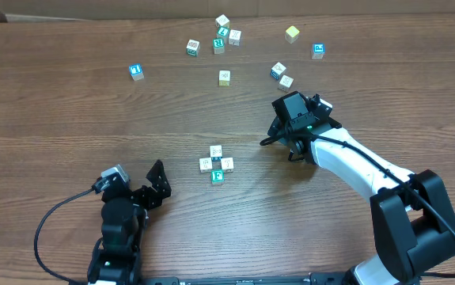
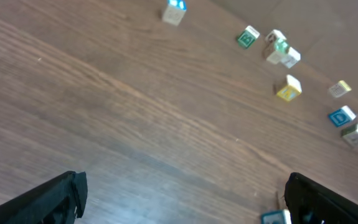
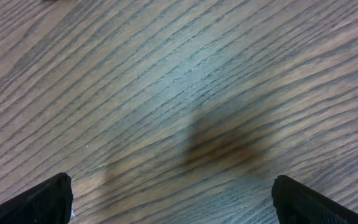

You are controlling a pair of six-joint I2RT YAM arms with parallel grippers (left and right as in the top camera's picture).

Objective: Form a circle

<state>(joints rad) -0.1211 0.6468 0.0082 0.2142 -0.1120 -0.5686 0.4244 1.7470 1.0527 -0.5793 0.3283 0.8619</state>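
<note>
The circle (image 1: pixel 217 164) is a tight ring of four small cream cubes with blue or green faces, lying at mid-table in the overhead view. My left gripper (image 1: pixel 161 181) stands open a little to its left, with nothing between the fingers. In the left wrist view the gripper (image 2: pixel 182 202) shows bare wood in its gap, and one blue-faced cube (image 2: pixel 274 218) of the ring peeks in beside the right finger. To the right of the ring and farther back, my right gripper (image 1: pixel 284 138) is open. The right wrist view shows only wood grain between this gripper's (image 3: pixel 175 205) fingers.
Several loose cubes lie scattered across the far side of the table: a blue one (image 1: pixel 136 71) at left, a cluster (image 1: pixel 222 36) at centre, a yellow one (image 1: pixel 292 33), a blue one (image 1: pixel 318 51), and two (image 1: pixel 282 76) just beyond the right gripper.
</note>
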